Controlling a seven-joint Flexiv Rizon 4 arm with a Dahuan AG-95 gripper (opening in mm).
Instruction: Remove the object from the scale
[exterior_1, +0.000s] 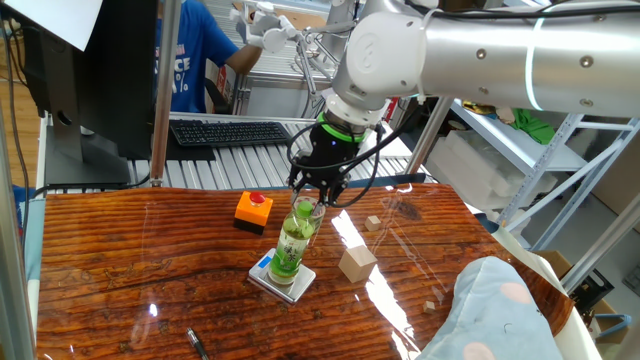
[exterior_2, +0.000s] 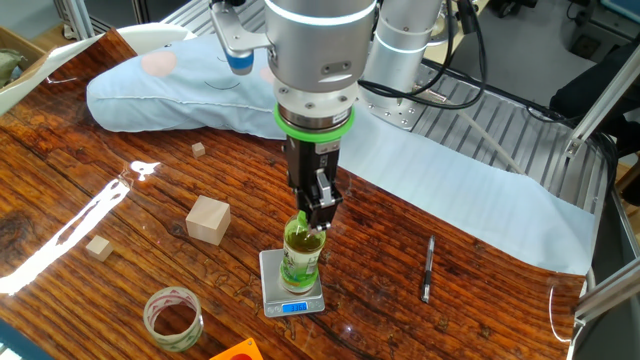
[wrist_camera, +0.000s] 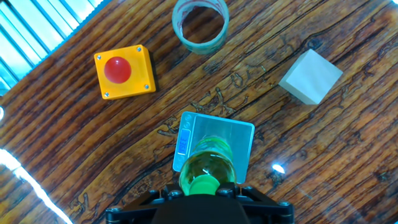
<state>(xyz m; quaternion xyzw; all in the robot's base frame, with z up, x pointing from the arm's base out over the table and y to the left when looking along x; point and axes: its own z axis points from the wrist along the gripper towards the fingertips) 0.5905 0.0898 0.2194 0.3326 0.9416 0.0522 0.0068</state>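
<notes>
The slim clear bottle of green drink (exterior_1: 293, 243) stands on the small silver-white scale (exterior_1: 298, 287) near the middle of the table, leaning slightly. My gripper (exterior_1: 310, 205) comes down from above, and its fingers sit on either side of the light-green cap, closed against it. In the other fixed view the bottle (exterior_2: 300, 255) rests on the scale (exterior_2: 272, 292), whose blue display faces the front, with the gripper (exterior_2: 316, 222) at the bottle's top. In the hand view the cap and bottle (wrist_camera: 210, 165) sit between the fingers above the scale (wrist_camera: 244, 134).
An orange box with a red button (wrist_camera: 124, 71) lies to one side of the scale. A tan wooden cube (wrist_camera: 310, 76) and a roll of clear tape lie nearby. Small cubes (exterior_2: 98, 248), a pen (exterior_2: 427, 268) and a light-blue pillow (exterior_2: 200, 90) lie further off.
</notes>
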